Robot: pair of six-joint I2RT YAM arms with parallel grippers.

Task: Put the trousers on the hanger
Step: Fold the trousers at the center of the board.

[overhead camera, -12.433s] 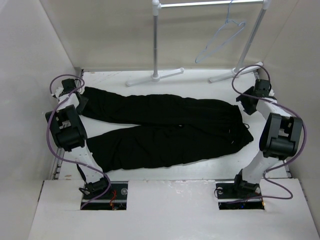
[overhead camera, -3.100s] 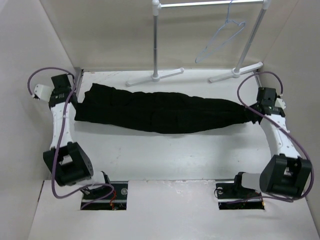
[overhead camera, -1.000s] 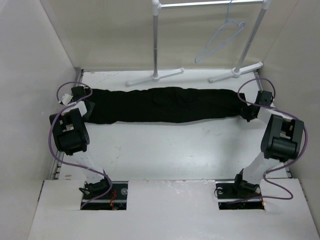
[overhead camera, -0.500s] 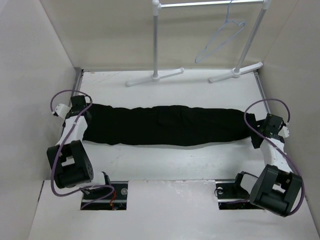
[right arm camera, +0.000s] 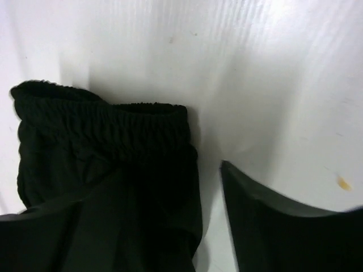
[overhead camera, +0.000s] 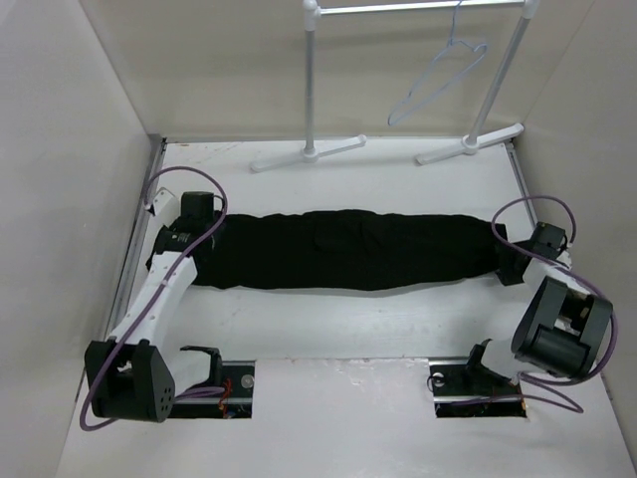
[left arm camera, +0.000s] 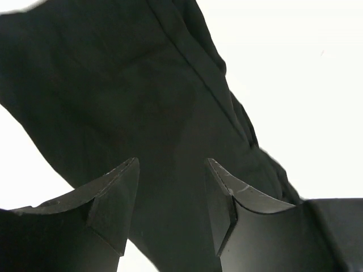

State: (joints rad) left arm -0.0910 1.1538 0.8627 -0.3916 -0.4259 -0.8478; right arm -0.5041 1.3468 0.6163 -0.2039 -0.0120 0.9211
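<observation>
Black soft-fabric long trousers (overhead camera: 348, 249) lay in one narrow folded band on the white counter (overhead camera: 348, 324). Their long axis ran left to right, with the elasticated waistband (right arm camera: 113, 113) pointing right and the leg ends left. The left hand (left arm camera: 170, 170) hovered over the leg end with fingers apart and nothing pinched. The right hand (overhead camera: 508, 264) stood wide open at the waistband, gripping nothing. The thin pale lavender wire hanger (overhead camera: 438, 85) hung from the white rail (overhead camera: 418, 8) at the back right, well apart from the cloth. Bringing hanger and band together probably came next, and each pinch should catch every layer so the fold does not slide open.
</observation>
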